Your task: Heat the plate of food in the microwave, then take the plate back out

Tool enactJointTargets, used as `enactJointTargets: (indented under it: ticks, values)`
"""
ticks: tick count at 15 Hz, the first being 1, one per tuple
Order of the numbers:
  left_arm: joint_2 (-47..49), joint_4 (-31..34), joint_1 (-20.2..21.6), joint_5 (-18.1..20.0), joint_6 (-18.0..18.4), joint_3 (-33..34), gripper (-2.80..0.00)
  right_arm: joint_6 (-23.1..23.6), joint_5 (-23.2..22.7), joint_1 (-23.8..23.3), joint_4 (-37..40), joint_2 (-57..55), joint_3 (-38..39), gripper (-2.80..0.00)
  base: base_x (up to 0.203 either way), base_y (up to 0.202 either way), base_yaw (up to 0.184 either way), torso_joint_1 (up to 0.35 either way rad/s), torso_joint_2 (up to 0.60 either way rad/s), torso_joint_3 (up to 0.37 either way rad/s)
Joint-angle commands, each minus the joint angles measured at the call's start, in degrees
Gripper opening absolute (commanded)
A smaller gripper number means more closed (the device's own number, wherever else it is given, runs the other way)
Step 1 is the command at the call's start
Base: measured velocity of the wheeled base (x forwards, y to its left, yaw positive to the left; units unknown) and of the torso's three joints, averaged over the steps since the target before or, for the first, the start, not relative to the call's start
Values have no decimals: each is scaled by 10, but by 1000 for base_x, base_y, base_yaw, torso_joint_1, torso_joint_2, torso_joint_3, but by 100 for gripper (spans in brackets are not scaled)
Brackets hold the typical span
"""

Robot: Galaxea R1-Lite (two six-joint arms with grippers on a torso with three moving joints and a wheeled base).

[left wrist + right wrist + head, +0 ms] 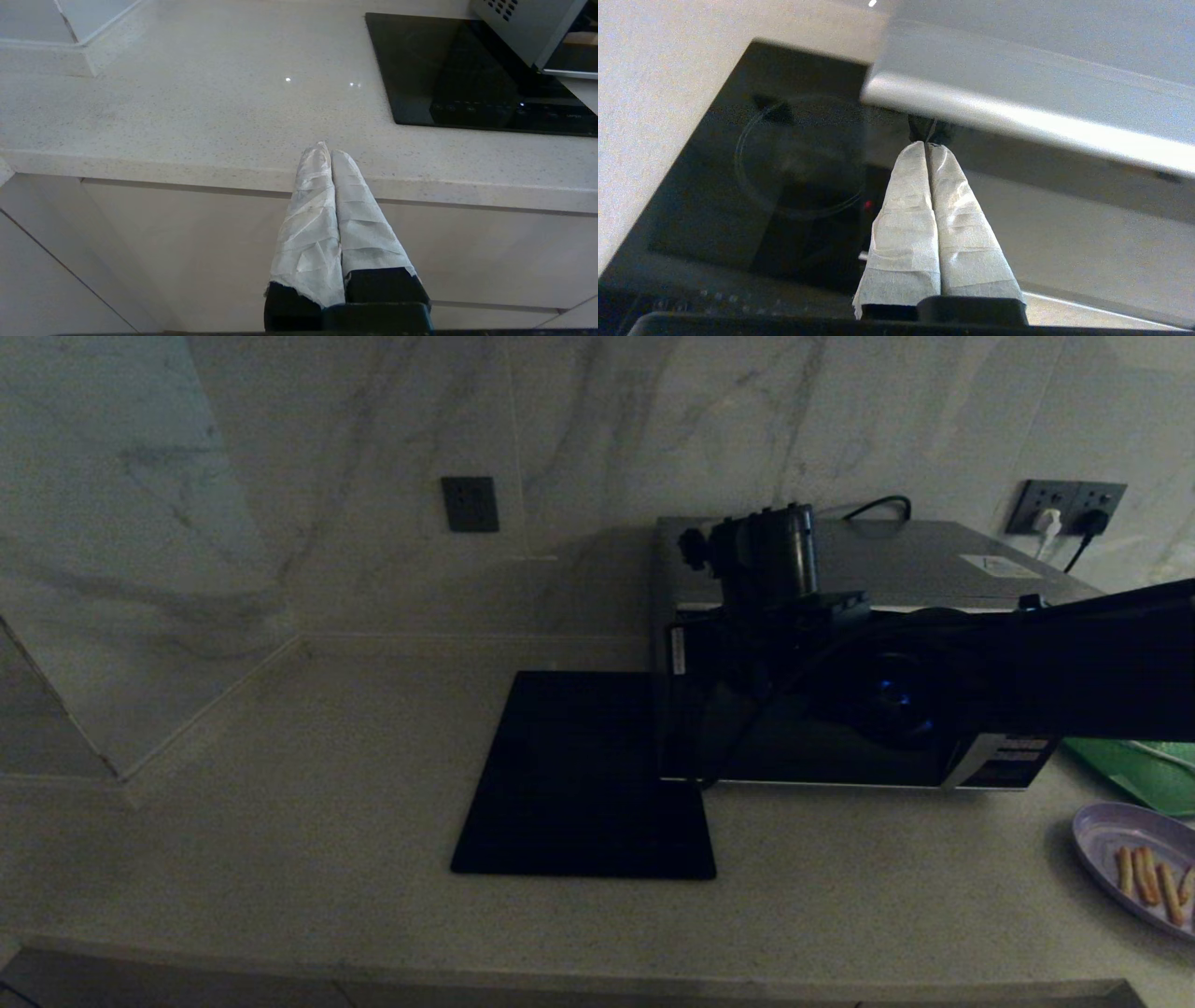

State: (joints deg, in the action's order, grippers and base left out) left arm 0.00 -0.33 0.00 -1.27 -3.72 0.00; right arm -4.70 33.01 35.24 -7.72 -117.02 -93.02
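A dim kitchen scene is shown from above, with a pale speckled table (280,784) set against a marbled wall. The microwave (896,569), a dark grey box with a black glass door, is placed toward the right rear of the table, its door seen closed. A flat black square cooktop (579,784) lies just beside it on the left. The plate of food (1134,863), lavender with a few golden fries, rests on the table at the far right edge, in front of the microwave and apart from it. A green tray (1139,775) is partly seen just behind the plate. The right arm is stretched across the microwave's front, and the right hand (927,145) is pressed fully together at the door's upper edge, with nothing held. The left hand (329,151) is likewise closed and empty, held low by the table's front edge.
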Motion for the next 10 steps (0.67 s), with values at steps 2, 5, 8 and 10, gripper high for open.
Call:
enactJointTargets:
  ticks: [2, 5, 8, 10]
  values:
    - [-1, 0, 0, 0, -1, 0, -280, 0, 8, -5, 1, 82, 42, -280, 0, 0, 0, 0, 0, 0]
    - [-1, 0, 0, 0, -1, 0, -280, 0, 15, -38, 2, 165, 93, -280, 0, 0, 0, 8, 4, -1]
    - [-1, 0, 0, 0, -1, 0, -280, 10, 21, -97, 9, 265, 145, -280, 0, 0, 0, 0, 0, 0]
    - [-1, 0, 0, 0, -1, 0, -280, 34, 18, -176, 33, 342, 186, -280, 0, 0, 0, 0, 0, 0]
